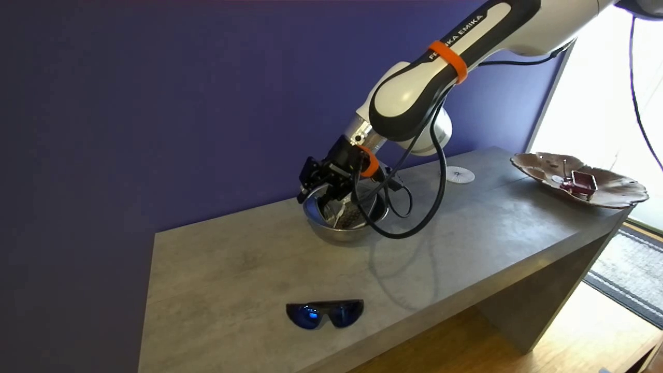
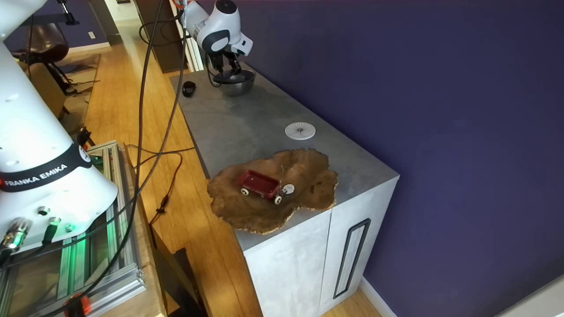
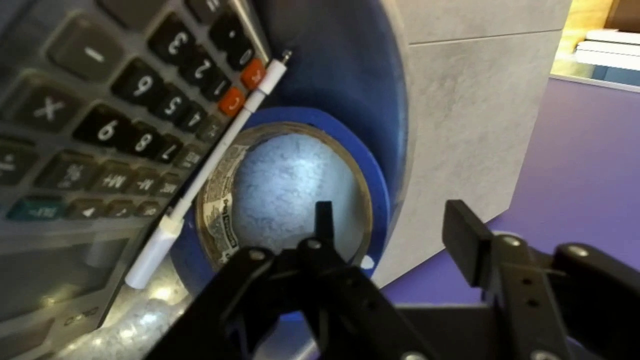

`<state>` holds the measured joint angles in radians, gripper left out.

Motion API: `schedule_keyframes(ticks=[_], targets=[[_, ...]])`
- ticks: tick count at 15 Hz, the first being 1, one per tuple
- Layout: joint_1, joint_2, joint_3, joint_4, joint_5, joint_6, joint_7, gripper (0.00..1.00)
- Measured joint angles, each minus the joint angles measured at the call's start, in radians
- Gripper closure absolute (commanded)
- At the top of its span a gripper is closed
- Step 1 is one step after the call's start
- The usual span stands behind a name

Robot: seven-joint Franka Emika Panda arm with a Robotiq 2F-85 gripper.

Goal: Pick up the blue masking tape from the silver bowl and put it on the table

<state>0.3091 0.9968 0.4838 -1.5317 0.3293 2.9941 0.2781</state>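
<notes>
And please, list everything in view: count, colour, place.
Table: 1, grey, by wall.
Silver bowl: 1, silver, on table.
Blue masking tape: 1, blue, in bowl.
Calculator: 1, grey, in bowl.
Thin stick: 1, white, in bowl.
Sunglasses: 1 pair, black and blue, on table.
Round disc: 1, white, on table.
Wooden tray: 1, brown, on table.
Toy wagon: 1, red, on tray.
Small disc: 1, white, on tray.
Wall: at least 1, purple, beside table.
Floor: 1, light brown, below.
Chair: at least 1, dark brown, background.
Rug: at least 1, grey, on floor.
Cables: several, mostly black, hanging or lying.
Metal frame: 1, silver, under robot base.
Arm: 1, white and black, above table.
Gripper: 1, black, open, at bowl.
</notes>
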Motion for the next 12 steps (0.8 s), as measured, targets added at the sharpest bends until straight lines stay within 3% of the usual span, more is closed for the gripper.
schedule_keyframes(ticks=[4,10,12], targets=[[0.008,0.001,-0.006,0.008,0.003,0.000,0.028,0.98],[0.007,-0.003,-0.007,0.006,0.007,0.036,0.046,0.95],[-0.012,-0.018,0.035,-0.011,0.006,0.101,0.029,0.95]])
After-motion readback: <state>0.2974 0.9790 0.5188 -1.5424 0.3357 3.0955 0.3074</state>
